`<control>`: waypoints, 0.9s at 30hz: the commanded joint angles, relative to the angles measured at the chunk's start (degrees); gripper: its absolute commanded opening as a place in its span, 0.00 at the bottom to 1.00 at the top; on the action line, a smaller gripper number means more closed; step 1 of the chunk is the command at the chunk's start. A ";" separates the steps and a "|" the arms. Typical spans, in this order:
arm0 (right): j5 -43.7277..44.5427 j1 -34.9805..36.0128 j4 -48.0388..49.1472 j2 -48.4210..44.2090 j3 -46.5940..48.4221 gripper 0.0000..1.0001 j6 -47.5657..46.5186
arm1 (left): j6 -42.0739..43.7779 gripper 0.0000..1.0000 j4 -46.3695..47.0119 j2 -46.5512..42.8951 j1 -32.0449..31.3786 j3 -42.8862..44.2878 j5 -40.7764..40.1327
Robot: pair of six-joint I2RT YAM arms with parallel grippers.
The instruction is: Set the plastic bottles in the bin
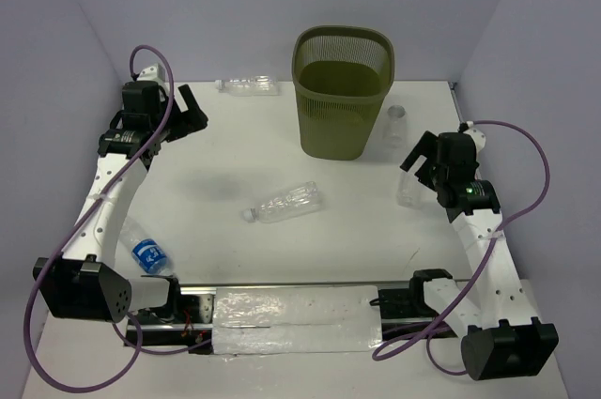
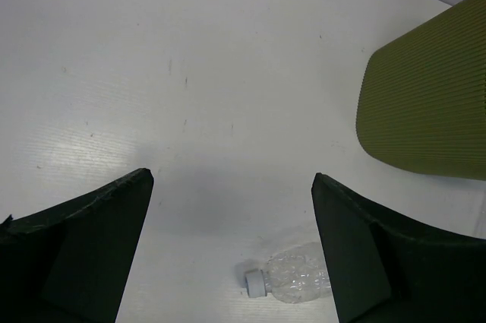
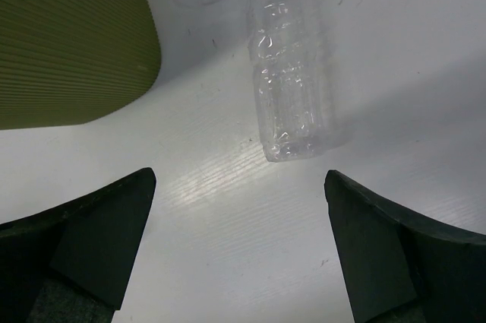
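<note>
The olive-green mesh bin [image 1: 343, 89] stands upright at the back centre; its wall shows in the left wrist view [image 2: 425, 102] and the right wrist view [image 3: 68, 42]. Clear bottles lie at the back [image 1: 249, 85], in the middle [image 1: 285, 203] and, with a blue label, by the left arm [image 1: 146, 251]. Another stands right of the bin [image 1: 396, 122]. One more bottle [image 3: 288, 72] lies just ahead of my right gripper [image 3: 239, 175], which is open and empty. My left gripper [image 2: 231, 178] is open and empty above bare table, with the middle bottle [image 2: 292, 277] below it.
A foil-covered rail [image 1: 291, 319] runs along the near edge between the arm bases. Purple cables loop off both arms. Lilac walls close in the table at the back and sides.
</note>
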 commanded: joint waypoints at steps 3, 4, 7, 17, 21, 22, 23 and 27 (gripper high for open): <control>1.20 -0.16 0.66 -1.36 -0.44 1.00 1.18 | -1.19 0.99 1.75 0.44 -0.05 0.77 0.73; 1.20 -0.07 0.66 -1.28 -0.35 1.00 1.27 | -1.28 0.99 1.84 0.53 -0.05 0.69 0.73; 1.11 -0.07 0.31 -0.93 -0.17 1.00 1.36 | -1.19 0.99 1.84 0.97 -0.05 0.86 1.69; -1.43 -0.42 0.31 8.55 -0.79 1.00 0.39 | -1.45 0.99 0.88 1.23 -0.05 0.77 1.78; -2.76 -0.59 0.92 14.62 0.35 1.00 -0.14 | -1.19 0.99 0.44 1.15 -0.05 0.51 1.79; -2.32 -0.59 1.01 15.76 0.79 1.00 0.13 | -1.19 0.99 0.35 1.06 -0.05 0.51 1.87; -0.93 -0.68 1.10 18.04 1.14 1.00 0.30 | -1.19 0.99 0.35 1.06 -0.14 0.42 1.79; 2.51 -1.39 3.55 21.48 1.32 1.00 1.80 | -1.28 0.99 0.26 1.06 -0.05 -0.02 2.49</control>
